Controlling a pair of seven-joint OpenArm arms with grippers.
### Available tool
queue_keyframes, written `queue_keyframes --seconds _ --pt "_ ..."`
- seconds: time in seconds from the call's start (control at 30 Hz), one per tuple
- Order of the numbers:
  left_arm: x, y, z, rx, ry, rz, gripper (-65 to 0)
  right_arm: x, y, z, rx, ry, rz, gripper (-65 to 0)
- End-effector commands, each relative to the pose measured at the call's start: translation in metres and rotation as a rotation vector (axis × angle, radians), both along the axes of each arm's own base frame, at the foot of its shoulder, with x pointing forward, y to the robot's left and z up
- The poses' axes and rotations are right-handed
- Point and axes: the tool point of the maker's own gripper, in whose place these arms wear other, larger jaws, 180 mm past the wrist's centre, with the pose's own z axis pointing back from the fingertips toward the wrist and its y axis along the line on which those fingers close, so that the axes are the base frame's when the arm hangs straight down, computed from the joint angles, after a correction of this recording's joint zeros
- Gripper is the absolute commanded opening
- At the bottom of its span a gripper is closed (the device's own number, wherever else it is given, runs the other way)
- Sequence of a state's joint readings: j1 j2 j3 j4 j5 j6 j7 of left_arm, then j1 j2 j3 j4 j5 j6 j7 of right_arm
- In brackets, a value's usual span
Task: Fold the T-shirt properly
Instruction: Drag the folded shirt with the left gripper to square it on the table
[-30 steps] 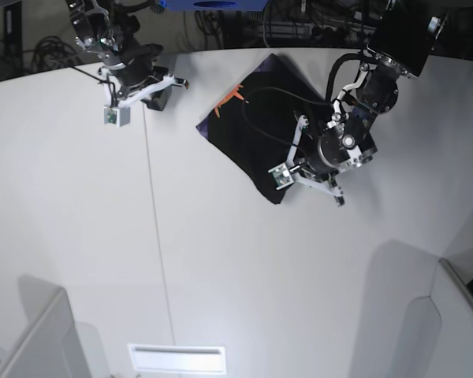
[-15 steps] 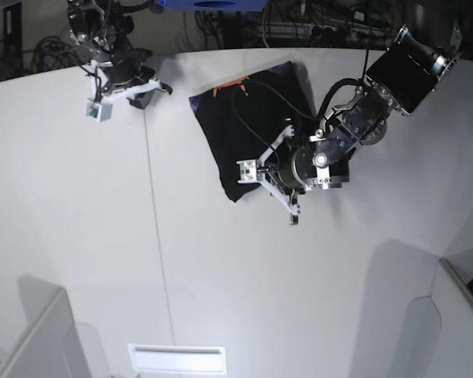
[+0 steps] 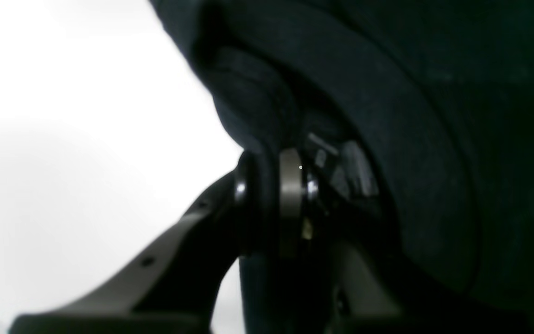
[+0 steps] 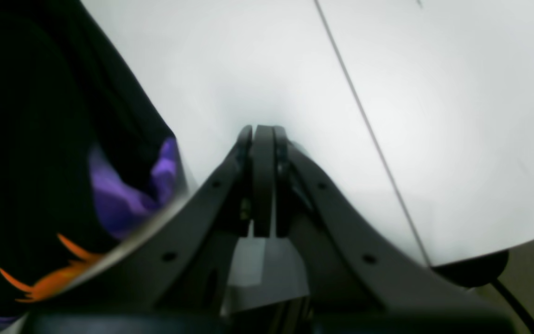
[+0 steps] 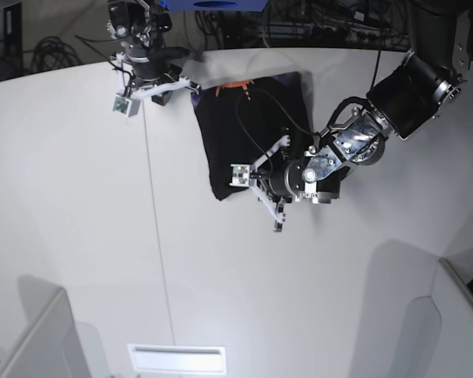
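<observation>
Base view: the T-shirt is seen folded into a dark, roughly square bundle near the far edge of the white table. An orange mark shows at its far edge, with a sliver of purple at the far left corner. A black cable is draped across the cloth.

The left gripper is laid low at the bundle's near edge, on this view's right side. From the left wrist view, dark cloth is seen bunched right against the fingers, and the jaws are nearly together; the near hem appears pinched, though the contact itself is lost in shadow.

The right gripper is held at the shirt's far left corner, just beside the cloth. In the right wrist view its fingertips are pressed flat together over bare table, with nothing between them. The shirt is seen just to one side there, its purple print and orange streaks plainly shown. A thin seam line is run across the tabletop beyond.

Containers: pale bin walls are caught at the near left corner and another at the near right; what is inside cannot be told. No readable writing is picked out on anything.
</observation>
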State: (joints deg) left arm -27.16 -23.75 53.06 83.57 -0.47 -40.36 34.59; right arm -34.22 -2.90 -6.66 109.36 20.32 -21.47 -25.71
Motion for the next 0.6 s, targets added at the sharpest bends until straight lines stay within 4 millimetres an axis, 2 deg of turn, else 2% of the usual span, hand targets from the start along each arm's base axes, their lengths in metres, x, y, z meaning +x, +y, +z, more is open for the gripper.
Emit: queue_keyframes --seconds 0.0,0.3,0.57 --pt "0.007 -0.001 0.008 -0.023 -0.017 -0.005 -65.0 0.003 0.0 0.006 -0.008 -0.028 -0.002 -65.0" --pt "-0.007 -0.008 -0.011 -0.03 0.039 -0.07 -65.0 0.012 -0.005 0.01 -0.017 -0.048 -0.005 -65.0" --pt "0.002 -0.028 -0.011 -0.031 0.035 -0.101 -65.0 0.011 0.002 0.009 -0.005 -0.046 0.002 -65.0"
